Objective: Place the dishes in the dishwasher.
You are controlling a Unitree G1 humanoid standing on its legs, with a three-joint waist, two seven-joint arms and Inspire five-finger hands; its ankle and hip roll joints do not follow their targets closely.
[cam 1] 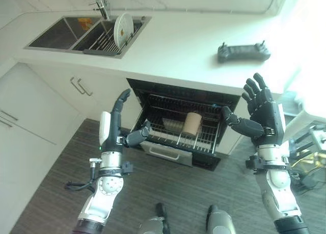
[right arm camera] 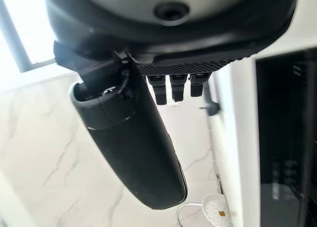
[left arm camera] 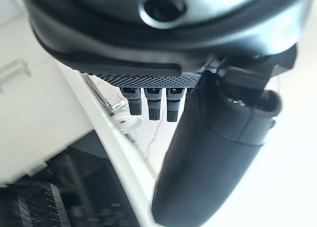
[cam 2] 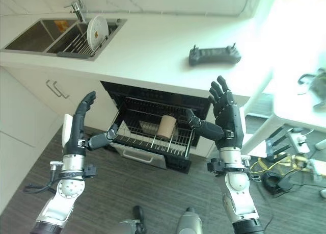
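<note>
A white plate [cam 1: 123,30] stands on edge in the sink's drying rack [cam 1: 104,40] at the counter's far left. Below the counter the dishwasher [cam 1: 183,123] is open with its wire rack [cam 1: 175,134] pulled out; a beige cup [cam 1: 192,123] lies on its side in it beside a pale dish [cam 1: 172,125]. My left hand [cam 1: 118,123] is raised in front of the rack's left side, fingers straight, holding nothing. My right hand [cam 1: 265,114] is raised at the rack's right, fingers spread, also holding nothing. The plate [right arm camera: 218,209] shows past my right hand's thumb [right arm camera: 130,143].
A double steel sink [cam 1: 56,34] with a tap [cam 1: 103,7] sits in the white counter [cam 1: 193,45]. A black controller [cam 1: 243,52] lies on the counter at the right. White cabinet doors [cam 1: 30,106] flank the dishwasher on the left. Dark wood floor [cam 1: 178,193] lies in front.
</note>
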